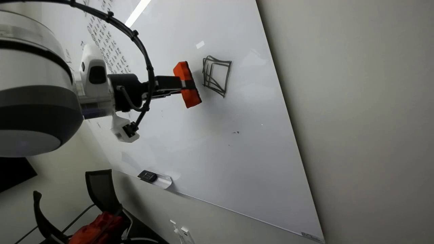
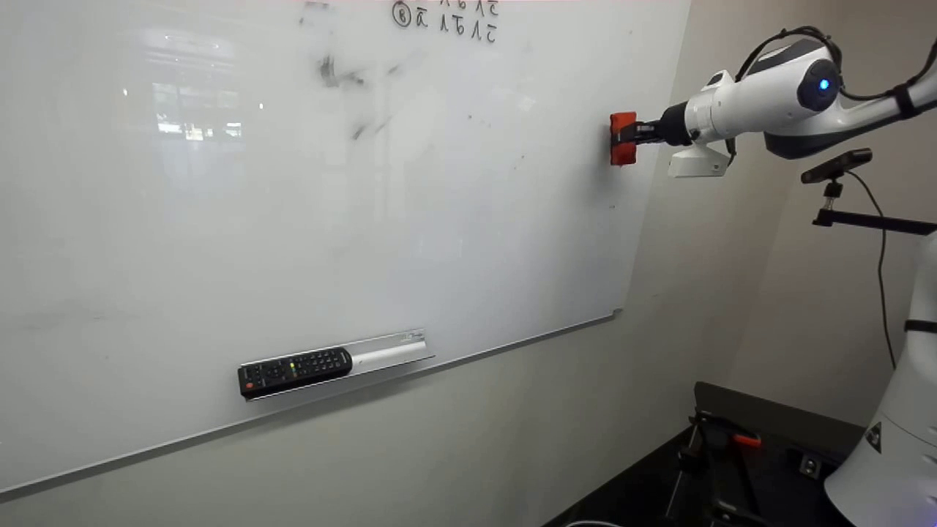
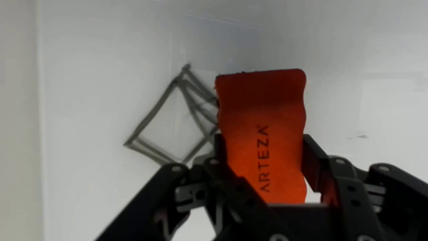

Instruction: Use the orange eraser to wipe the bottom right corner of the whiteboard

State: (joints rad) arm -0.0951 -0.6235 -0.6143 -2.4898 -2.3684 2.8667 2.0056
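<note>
The orange eraser [image 3: 260, 103] is gripped across its middle between the fingers of my gripper [image 3: 262, 150]. In both exterior views the eraser [image 1: 191, 100] [image 2: 624, 155] is held upright, its dark underside facing the whiteboard [image 1: 237, 169]. A shadow on the board suggests a small gap, but contact is hard to judge. The board also fills the wrist view [image 3: 83, 83]. A dark scribbled box [image 1: 228, 73] is drawn beside the eraser, toward the board's side edge. In the wrist view the box [image 3: 152, 113] is left of the eraser and partly hidden behind it.
A tray [image 2: 392, 355] with a black remote [image 2: 293, 372] sits at the board's lower edge. Faint dark specks [image 1: 236, 132] mark the board below the eraser. A chair [image 1: 101, 189] stands below. A camera on a mount [image 2: 834, 167] is beside the arm.
</note>
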